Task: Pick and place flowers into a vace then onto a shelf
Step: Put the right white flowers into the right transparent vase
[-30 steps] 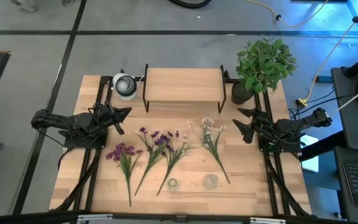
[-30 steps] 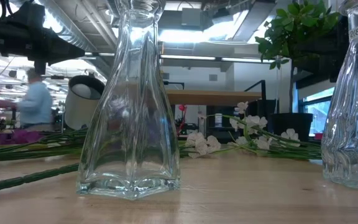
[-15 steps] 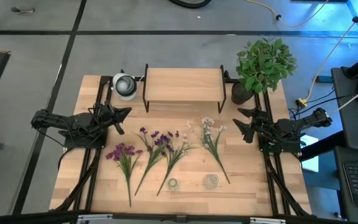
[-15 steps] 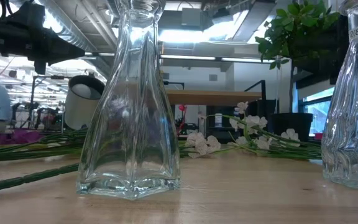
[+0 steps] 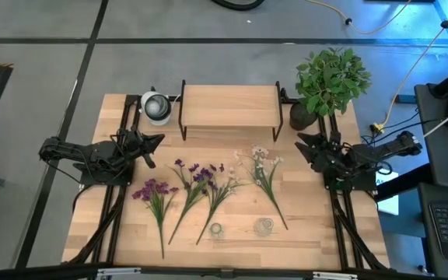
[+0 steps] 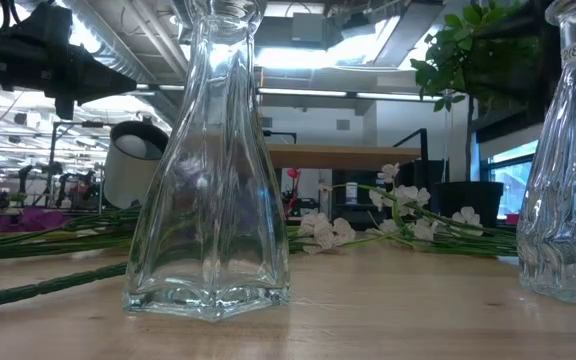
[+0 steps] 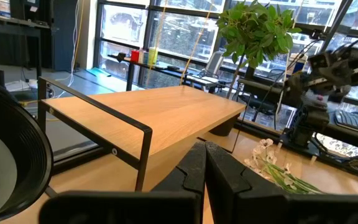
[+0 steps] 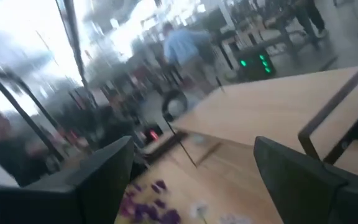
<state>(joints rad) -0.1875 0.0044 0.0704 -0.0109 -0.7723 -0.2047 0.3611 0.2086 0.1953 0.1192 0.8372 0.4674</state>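
A: High view first — a pale butcher-block counter point(image 5: 232, 233), striped in narrow planks, sits on a grey concrete floor. The flowers point(image 5: 208, 187) lie flat across its middle, thin green stalks fanned out: three with purple heads to the left, one white spray point(image 5: 264, 167) to the right.

B: And the shelf point(image 5: 230, 107)? Smooth light board on thin black metal legs, at the far edge of the counter, nothing on it. A bushy potted plant point(image 5: 331, 78) stands just beside its right end, a round black-and-white lamp point(image 5: 156, 106) beside its left.

A: Two clear glass vases near the front edge. Low view shows the left vase point(image 6: 213, 160) faceted, narrow neck, wide flared foot; the right vase point(image 6: 573, 170) is ribbed, cut off at the edge. Both stand upright with no stems in them.

B: Hands? The left hand point(image 7: 205, 168) hovers at the counter's left side, dark fingers pressed together, gripping nothing.

A: The right hand point(image 5: 311, 149) is at the right side near the plant pot, fingers spread wide apart, nothing between them. Its wrist picture is smeared, with people in the room beyond.
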